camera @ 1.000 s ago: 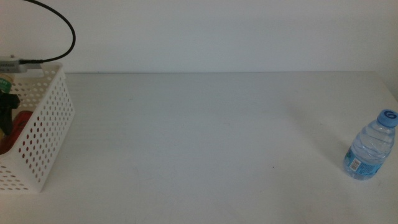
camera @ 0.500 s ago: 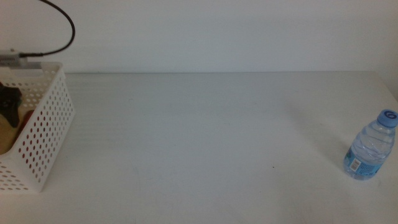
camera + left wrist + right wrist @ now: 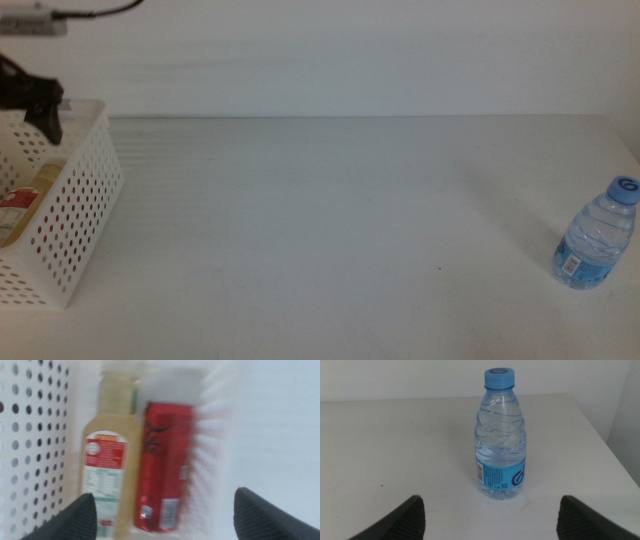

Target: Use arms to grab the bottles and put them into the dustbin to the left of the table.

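Observation:
The white perforated dustbin point(image 3: 85, 190) stands at the table's left edge. Inside it the yellow tea bottle point(image 3: 107, 455) and the slim red can point(image 3: 165, 465) lie side by side; the middle view shows part of the tea bottle point(image 3: 22, 205) over the rim. My left gripper point(image 3: 35, 98) hangs above the dustbin's rim, and in the left wrist view this gripper point(image 3: 164, 495) is open and empty over both. The clear water bottle point(image 3: 597, 235) with a blue cap stands upright at the far right. The right gripper point(image 3: 491, 500) is open, just short of that water bottle point(image 3: 500, 435).
The white table point(image 3: 320, 220) stretches bare between dustbin and water bottle. The water bottle stands close to the table's right edge point(image 3: 600, 435). A black cable point(image 3: 100, 12) runs above the dustbin. The dustbin's holed wall point(image 3: 30, 435) is beside the tea bottle.
My left gripper has risen from inside the dustbin to above its rim, leaving the tea bottle lying inside. The water bottle has not moved.

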Controlling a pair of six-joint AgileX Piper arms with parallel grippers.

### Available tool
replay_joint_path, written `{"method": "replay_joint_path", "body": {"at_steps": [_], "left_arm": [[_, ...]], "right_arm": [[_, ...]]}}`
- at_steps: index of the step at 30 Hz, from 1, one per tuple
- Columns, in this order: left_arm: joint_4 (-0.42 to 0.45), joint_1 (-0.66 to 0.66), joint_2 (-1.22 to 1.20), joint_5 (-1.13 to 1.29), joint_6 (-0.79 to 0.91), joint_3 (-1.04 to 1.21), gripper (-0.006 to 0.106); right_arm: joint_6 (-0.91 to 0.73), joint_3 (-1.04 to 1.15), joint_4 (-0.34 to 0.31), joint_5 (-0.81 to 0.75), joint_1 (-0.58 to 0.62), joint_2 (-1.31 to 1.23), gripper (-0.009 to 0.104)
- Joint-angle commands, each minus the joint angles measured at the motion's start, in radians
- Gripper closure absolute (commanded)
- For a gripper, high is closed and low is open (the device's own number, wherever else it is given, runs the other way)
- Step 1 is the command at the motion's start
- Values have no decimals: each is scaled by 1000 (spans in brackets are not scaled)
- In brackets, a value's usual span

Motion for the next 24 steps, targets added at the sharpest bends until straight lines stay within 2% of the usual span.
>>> {"method": "replay_joint_path", "body": {"at_steps": [1,13,19,24], "left_arm": [[-18,-43,-124,65,-30,-3,10],[-44,-307,-687,-361,-64,489,10],[-73,-432,-972,-368,-66,691,10],[-137,-467,-1161,-367,-69,792,10]], "right_arm": [[-9,-7,-5,-77,-6,-26,20],[-9,-7,-5,-77,-6,-26,20],[-9,-7,-5,-77,-6,-26,20],[-9,-7,-5,-77,-6,-26,20]]}}
